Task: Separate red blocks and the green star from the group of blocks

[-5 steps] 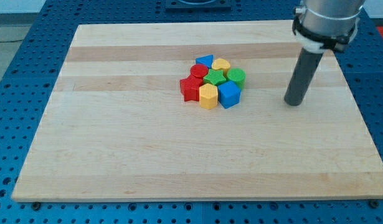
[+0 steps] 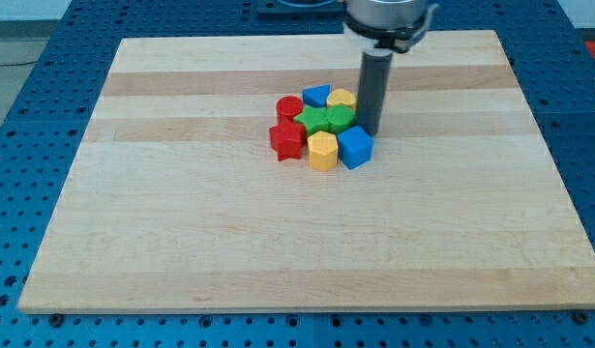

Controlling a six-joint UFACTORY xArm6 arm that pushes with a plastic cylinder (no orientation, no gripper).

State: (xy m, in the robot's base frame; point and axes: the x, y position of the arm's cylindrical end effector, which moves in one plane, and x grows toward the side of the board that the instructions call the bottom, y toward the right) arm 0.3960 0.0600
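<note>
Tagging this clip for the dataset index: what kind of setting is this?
Looks like a robotics lab bench, not a home or factory floor. A bare wooden board lies on a blue perforated table, a cluster of small coloured blocks sits on the board, and my tip stands at the cluster's right edge.

— How set up?
— One view only, raised, looking down at a slant across the wooden board [image 2: 181,242] from its near edge.
— How close?
— Middling; takes in the whole board, plus strips of blue pegboard [image 2: 26,116] around it.
</note>
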